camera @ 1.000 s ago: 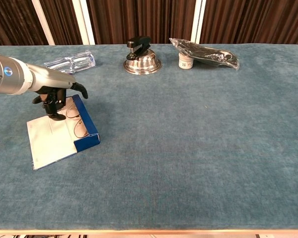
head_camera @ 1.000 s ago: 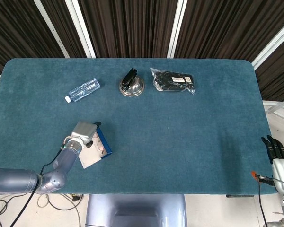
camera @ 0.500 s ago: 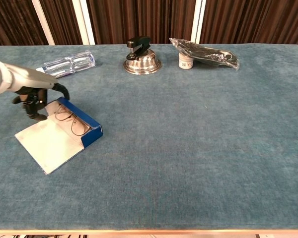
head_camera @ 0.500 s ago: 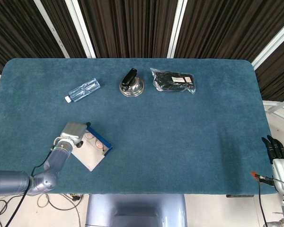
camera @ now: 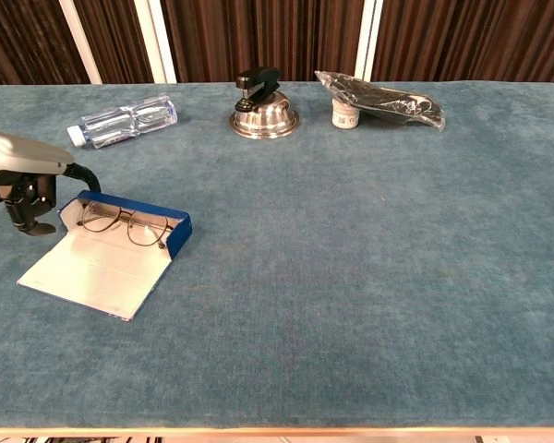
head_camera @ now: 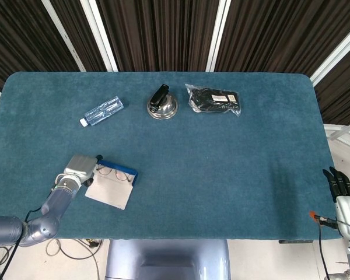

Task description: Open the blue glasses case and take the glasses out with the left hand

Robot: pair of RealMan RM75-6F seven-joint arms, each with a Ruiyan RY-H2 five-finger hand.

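Observation:
The blue glasses case (head_camera: 118, 170) (camera: 178, 234) lies open near the table's front left, its pale lid (head_camera: 108, 193) (camera: 90, 276) flat on the cloth toward me. Thin-rimmed glasses (head_camera: 114, 173) (camera: 120, 224) rest inside against the blue wall. My left hand (head_camera: 77, 168) (camera: 23, 201) is at the case's left end with its dark fingers curled in. One finger hooks over the back left corner of the case. My right hand (head_camera: 340, 184) hangs off the table's right edge in the head view, fingers straight and holding nothing.
A clear plastic bottle (head_camera: 102, 111) (camera: 125, 120) lies at the back left. At the back middle a black stapler sits on a steel dome (head_camera: 162, 105) (camera: 262, 113). A bagged black item (head_camera: 214, 100) (camera: 383, 100) lies to its right.
My left hand has moved left. The case swung round with it, from slanted to lying crosswise, and the glasses now show fully.

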